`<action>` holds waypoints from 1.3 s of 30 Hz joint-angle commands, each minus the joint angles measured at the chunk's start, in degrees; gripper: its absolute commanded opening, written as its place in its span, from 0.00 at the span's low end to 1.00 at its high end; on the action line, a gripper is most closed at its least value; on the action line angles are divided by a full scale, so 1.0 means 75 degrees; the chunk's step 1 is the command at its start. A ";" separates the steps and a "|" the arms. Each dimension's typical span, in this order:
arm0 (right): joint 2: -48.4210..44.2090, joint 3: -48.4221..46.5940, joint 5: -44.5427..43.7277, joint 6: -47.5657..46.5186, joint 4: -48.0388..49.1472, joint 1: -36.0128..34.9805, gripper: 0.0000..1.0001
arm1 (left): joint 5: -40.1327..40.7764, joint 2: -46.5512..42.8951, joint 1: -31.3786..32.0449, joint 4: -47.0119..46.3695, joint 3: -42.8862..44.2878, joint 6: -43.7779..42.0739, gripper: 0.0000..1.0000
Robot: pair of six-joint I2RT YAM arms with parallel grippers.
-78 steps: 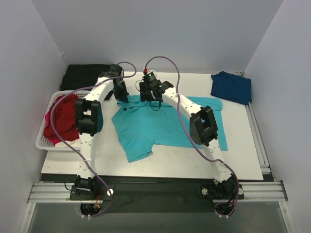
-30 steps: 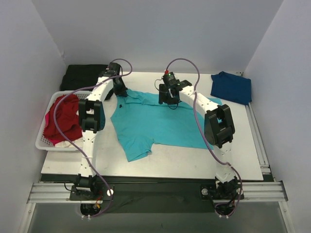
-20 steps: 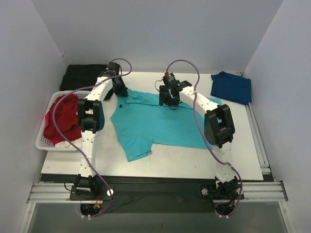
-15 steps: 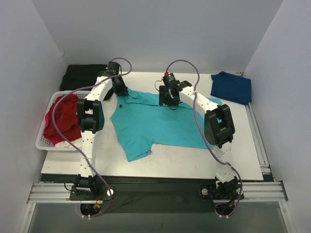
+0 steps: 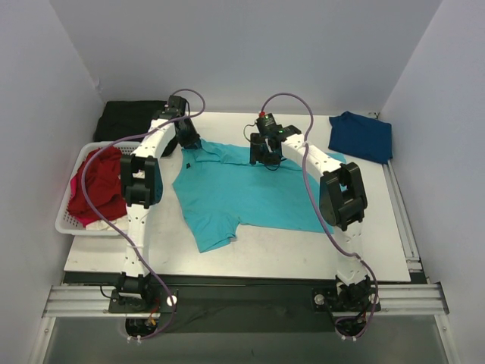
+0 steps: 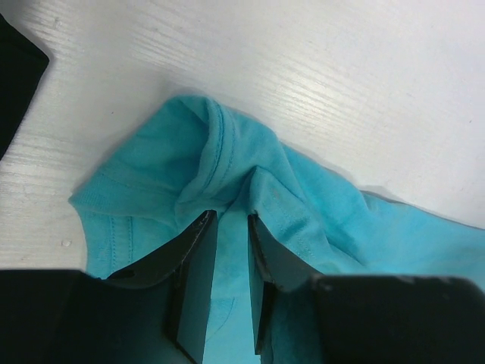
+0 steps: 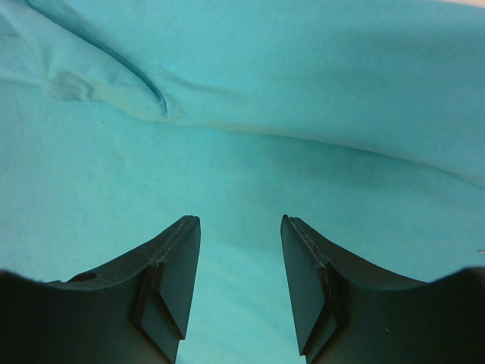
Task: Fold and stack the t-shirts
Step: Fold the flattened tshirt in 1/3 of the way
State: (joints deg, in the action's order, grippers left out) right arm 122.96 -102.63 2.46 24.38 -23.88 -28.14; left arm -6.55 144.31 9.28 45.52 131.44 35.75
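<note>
The turquoise t-shirt (image 5: 242, 189) lies opened out but rumpled on the bench (image 5: 303, 250), under both hands. The left hand (image 6: 229, 216) sits at one bunched corner, its fingers parted only a little. A raised hem ridge stands just past their tips, and I see nothing pinched between them. The right hand (image 7: 239, 220) hovers over the shirt's far edge, about half open, with only smooth cloth below. The shirt looks light and limp. It should sag and crease wherever it is lifted, so the stitched hem or a seam at two corners would give the firmest hold. A black cloth (image 5: 132, 117) lies just beyond the left hand. The red t-shirt (image 5: 98, 186) is heaped in the white basket (image 5: 64, 225) off to that hand's outer side. The navy t-shirt (image 5: 361, 136) lies well off to the right hand's outer side, so I judge none of them blocks a fold.
</note>
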 commanded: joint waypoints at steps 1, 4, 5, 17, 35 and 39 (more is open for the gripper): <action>-0.0351 -0.0004 0.0071 -0.0063 -0.0285 0.0037 0.47 | -0.0147 -0.0421 0.0017 -0.0397 0.0299 0.0132 0.34; -0.0328 -0.0050 0.0082 -0.0063 -0.0297 0.0049 0.47 | -0.0147 -0.0374 0.0017 -0.0397 0.0393 0.0132 0.34; -0.0316 -0.0062 0.0082 -0.0063 -0.0308 0.0037 0.47 | -0.0147 -0.0351 0.0017 -0.0397 0.0416 0.0132 0.34; -0.0281 -0.0062 0.0117 -0.0087 -0.0402 0.0049 0.47 | -0.0135 -0.0293 0.0017 -0.0854 0.0322 0.0144 0.33; -0.0187 -0.0144 0.0246 -0.0099 -0.0508 0.0072 0.47 | -0.0381 0.0070 0.0075 -0.1138 0.0474 0.0273 0.34; -0.0176 -0.0179 0.0246 -0.0087 -0.0519 0.0072 0.47 | -0.0369 0.0282 0.0087 -0.0913 0.0558 0.0249 0.34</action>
State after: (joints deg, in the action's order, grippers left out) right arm 122.96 -102.63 3.92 23.94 -25.61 -28.05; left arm -8.43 145.27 9.45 38.35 133.23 37.32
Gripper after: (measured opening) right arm 0.471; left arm 0.341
